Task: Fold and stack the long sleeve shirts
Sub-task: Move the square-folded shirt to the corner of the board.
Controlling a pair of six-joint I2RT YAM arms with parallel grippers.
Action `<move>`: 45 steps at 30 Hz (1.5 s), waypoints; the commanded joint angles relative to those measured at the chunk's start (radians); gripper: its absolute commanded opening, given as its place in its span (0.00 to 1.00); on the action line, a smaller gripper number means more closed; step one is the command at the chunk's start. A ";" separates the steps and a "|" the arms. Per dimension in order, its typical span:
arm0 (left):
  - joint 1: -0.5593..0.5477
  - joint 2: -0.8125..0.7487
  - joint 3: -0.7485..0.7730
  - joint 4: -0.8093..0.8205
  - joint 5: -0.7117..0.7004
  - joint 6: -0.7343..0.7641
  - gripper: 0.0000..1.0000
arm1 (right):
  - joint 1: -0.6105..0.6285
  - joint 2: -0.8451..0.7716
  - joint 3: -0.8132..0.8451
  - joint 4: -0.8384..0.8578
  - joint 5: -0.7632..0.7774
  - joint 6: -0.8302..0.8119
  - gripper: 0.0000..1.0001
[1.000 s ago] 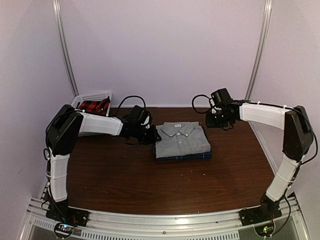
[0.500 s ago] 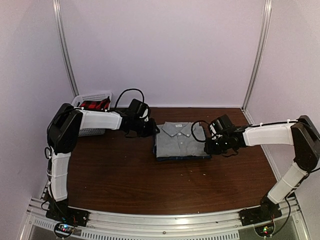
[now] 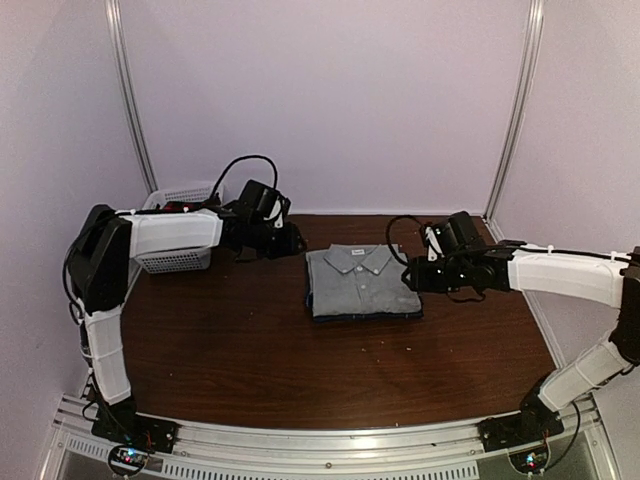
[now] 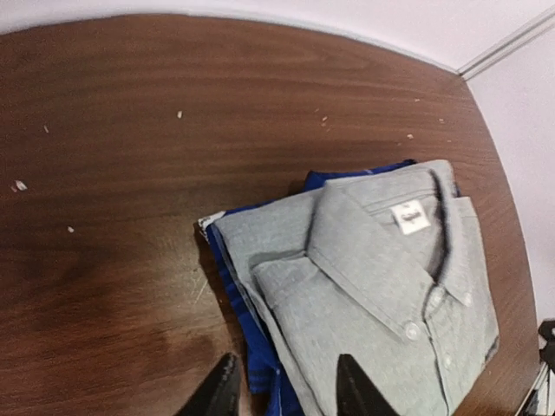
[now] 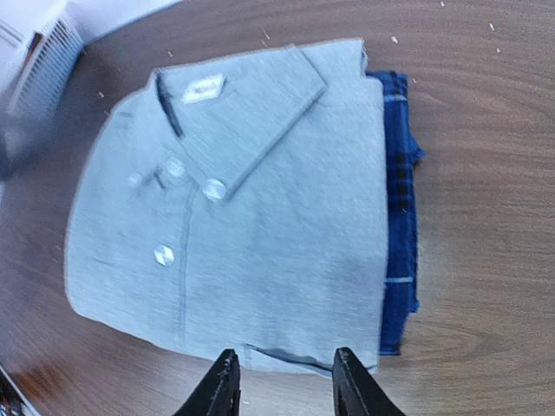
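The grey shirt lies folded on the plaid shirt mid-bench, collar toward the far wall, with the right pincer just beside its right edge and nearer than the left pincer, both parted and empty.

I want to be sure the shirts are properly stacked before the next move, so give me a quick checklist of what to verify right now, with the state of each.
1. Grey shirt folded, collar up: ok.
2. Grey shirt lying on the plaid shirt: ok.
3. Edges flush: not ok, the plaid shirt sticks out along one side.
4. Left gripper open and empty: ok.
5. Right gripper open and empty: ok.
6. Right gripper clear of the grey shirt: ok, it is held well above the table by its edge.
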 commanded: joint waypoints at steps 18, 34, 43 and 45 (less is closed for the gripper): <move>0.006 -0.934 -0.550 -0.068 -0.234 0.141 0.98 | 0.259 0.653 0.833 -0.018 -0.111 -0.058 0.92; 0.007 -1.113 -0.694 -0.141 -0.268 0.080 0.98 | 0.239 1.049 1.177 0.017 -0.233 0.015 0.97; 0.007 -1.088 -0.691 -0.141 -0.259 0.064 0.98 | 0.206 1.064 1.104 -0.022 -0.146 0.073 0.97; 0.007 -1.087 -0.694 -0.140 -0.259 0.058 0.98 | 0.196 1.056 1.072 -0.036 -0.124 0.084 0.98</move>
